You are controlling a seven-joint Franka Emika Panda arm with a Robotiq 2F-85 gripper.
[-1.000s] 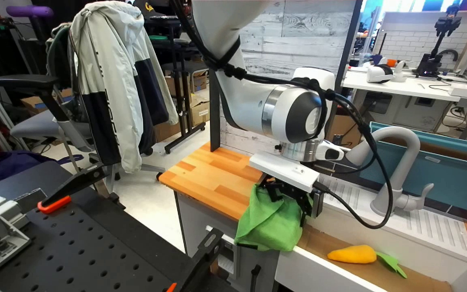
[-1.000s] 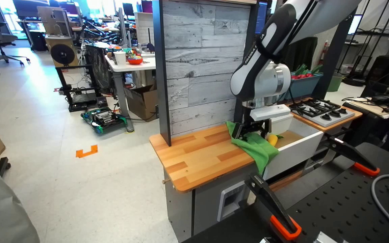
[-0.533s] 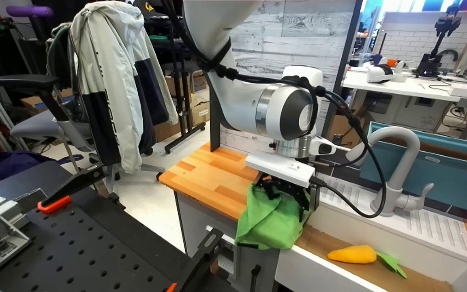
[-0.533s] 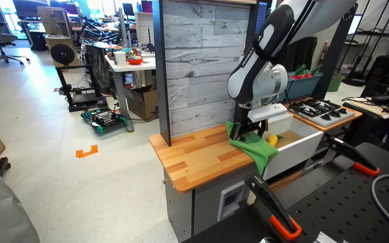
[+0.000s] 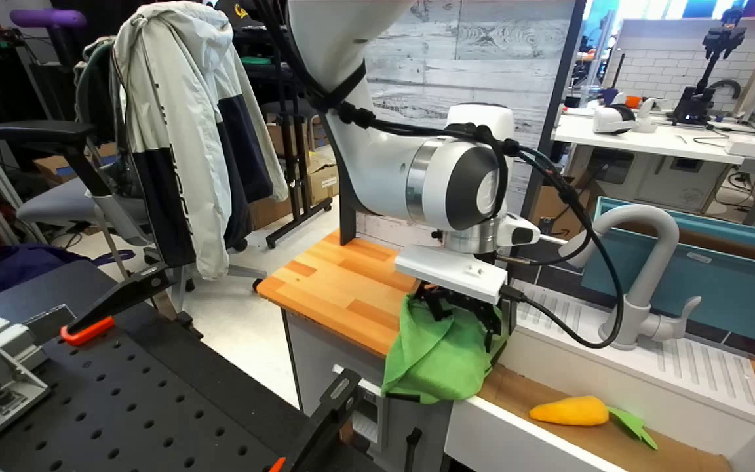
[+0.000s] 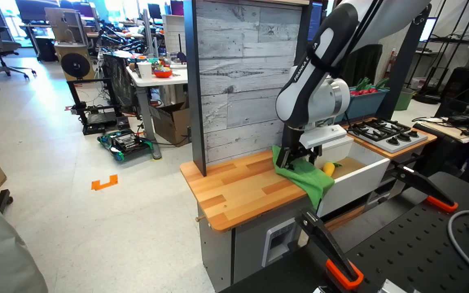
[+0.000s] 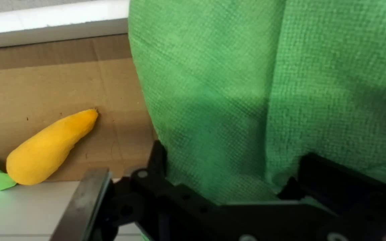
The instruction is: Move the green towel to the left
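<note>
The green towel (image 5: 431, 370) lies crumpled over the edge of the wooden counter and the white basin. Its front part hangs down. It also shows in an exterior view (image 6: 314, 182) and fills much of the wrist view (image 7: 213, 67). My gripper (image 5: 466, 331) points down at the towel's upper part. It also shows in an exterior view (image 6: 299, 162). In the wrist view the fingers of my gripper (image 7: 235, 154) stand wide apart with towel cloth between and around them. The fingertips partly press into or sit behind folds, so their exact contact is hidden.
A yellow carrot-like toy (image 5: 571, 411) with green leaves lies in the white-walled basin (image 5: 522, 436). A grey faucet (image 5: 643, 262) stands behind it. The wooden counter (image 6: 234, 187) extends beside the towel. A wood-patterned panel (image 6: 242, 93) rises behind. Black clamps (image 6: 328, 244) stand in front.
My gripper has shifted a little to the left in both exterior views, and its fingers look slightly closer together. The towel has only shifted slightly at its folds.
</note>
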